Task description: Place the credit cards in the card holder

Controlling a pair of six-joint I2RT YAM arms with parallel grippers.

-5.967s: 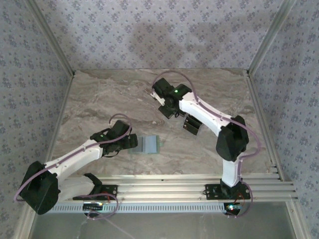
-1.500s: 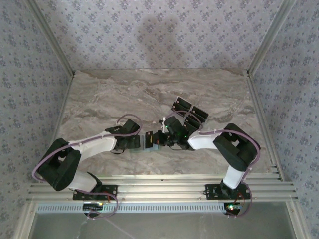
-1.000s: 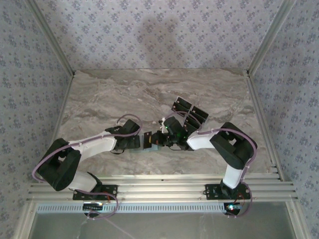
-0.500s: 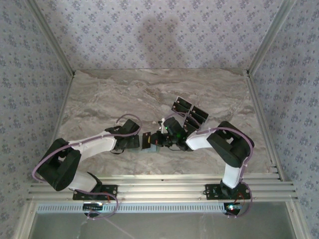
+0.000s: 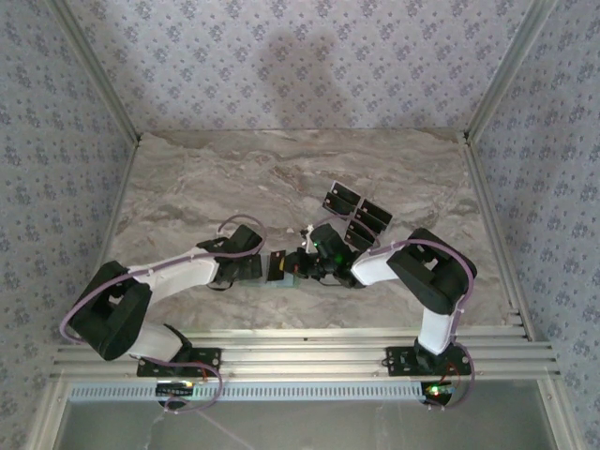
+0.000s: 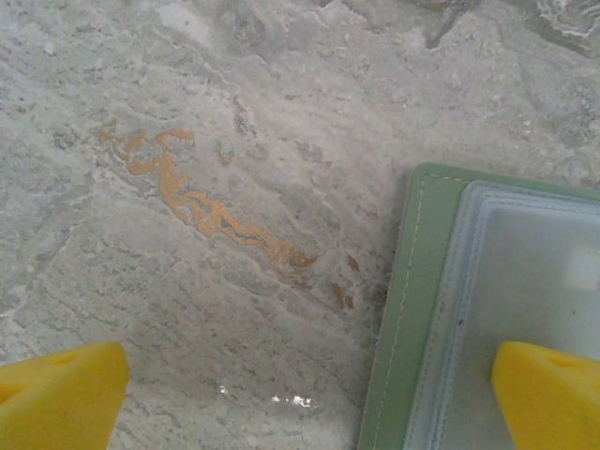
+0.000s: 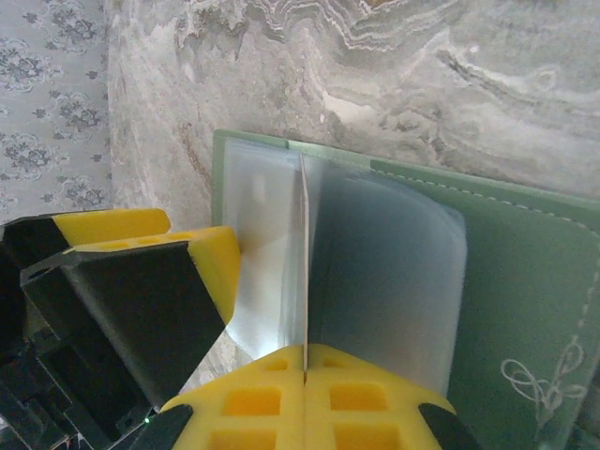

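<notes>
The sage-green card holder (image 7: 525, 272) lies open on the marble with its clear sleeves (image 7: 394, 281) fanned up. My right gripper (image 7: 305, 361) is shut on a credit card (image 7: 305, 253), seen edge-on and standing between two sleeves. From above, that dark card with an orange mark (image 5: 278, 265) sits between my right gripper (image 5: 298, 266) and my left gripper (image 5: 255, 269). My left gripper (image 6: 305, 398) is open wide. One of its fingertips (image 6: 548, 394) rests over the holder's sleeve (image 6: 516, 281) and the other is over bare marble. Several more dark cards (image 5: 358, 216) lie behind.
The marble tabletop (image 5: 206, 187) is walled by patterned panels on three sides. An aluminium rail (image 5: 309, 352) runs along the near edge. The left gripper's yellow finger (image 7: 141, 253) stands close beside the holder's left edge in the right wrist view.
My right arm has moved well across and down, bringing the card to the holder. The left arm has moved a little lower with its jaws wide.
</notes>
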